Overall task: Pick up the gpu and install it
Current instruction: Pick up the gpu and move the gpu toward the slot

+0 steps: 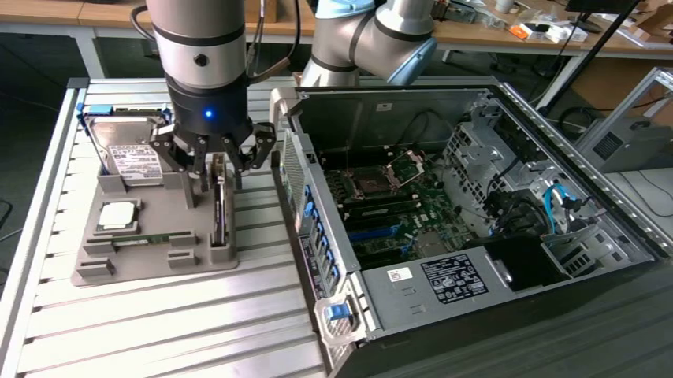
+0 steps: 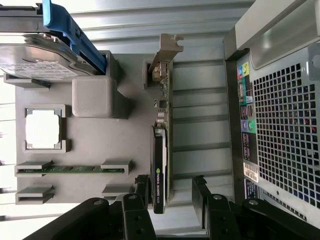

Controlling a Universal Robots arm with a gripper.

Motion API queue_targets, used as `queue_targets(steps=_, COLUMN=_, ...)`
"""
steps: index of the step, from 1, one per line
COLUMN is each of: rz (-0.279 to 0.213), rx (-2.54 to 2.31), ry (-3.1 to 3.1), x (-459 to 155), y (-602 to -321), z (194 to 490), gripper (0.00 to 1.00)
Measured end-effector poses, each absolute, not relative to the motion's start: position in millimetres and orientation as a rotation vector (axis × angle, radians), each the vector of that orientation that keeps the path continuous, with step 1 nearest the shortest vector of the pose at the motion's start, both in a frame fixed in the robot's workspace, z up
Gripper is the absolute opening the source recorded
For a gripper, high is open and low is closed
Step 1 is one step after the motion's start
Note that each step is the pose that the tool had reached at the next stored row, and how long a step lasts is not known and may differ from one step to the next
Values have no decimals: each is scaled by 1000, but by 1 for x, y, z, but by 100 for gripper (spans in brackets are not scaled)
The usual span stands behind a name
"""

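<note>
Gripper count: one gripper (image 1: 214,167) on one arm (image 1: 205,55).
Gripper state: the jaws are spread wide, one finger (image 2: 200,192) on each side of the card's end. A gap shows on the computer case side. On the other side the finger sits just beside the black cooler, and contact there cannot be told.
Arm pose: the wrist points straight down over the fixture with a blue light lit on it. The arm's upper joints bend away behind it, above the case.
Gpu count: one gpu (image 1: 219,206), directly beneath and between the fingers. It stands on edge in a slot of the fixture, with its silver bracket (image 2: 165,52) at the end far from the fingers.
Fixture count: one grey fixture plate (image 1: 147,272) under the gripper, lying on the slatted table (image 1: 158,331).
Hard drive count: one hard drive (image 1: 131,156), propped at a tilt beside the gripper on the side away from the case, in a blue carrier (image 2: 75,35).
Processor count: one square silver chip (image 1: 116,214), beyond the hard drive's lower edge.
Memory count: one narrow green strip (image 1: 153,238), in low holders near the chip.
Case count: one computer case (image 1: 474,213), side panel off, close on the gripper's other side, with the motherboard (image 1: 389,213) exposed.
</note>
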State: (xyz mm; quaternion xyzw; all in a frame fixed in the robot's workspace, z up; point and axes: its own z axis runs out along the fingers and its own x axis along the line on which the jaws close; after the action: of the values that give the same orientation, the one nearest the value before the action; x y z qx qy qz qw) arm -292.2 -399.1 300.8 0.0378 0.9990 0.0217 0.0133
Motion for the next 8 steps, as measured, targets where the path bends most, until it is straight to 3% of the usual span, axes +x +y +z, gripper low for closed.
queue_targets(steps=8, rz=68, rx=118, ry=3112, x=-292, y=-399, z=299, gripper=48)
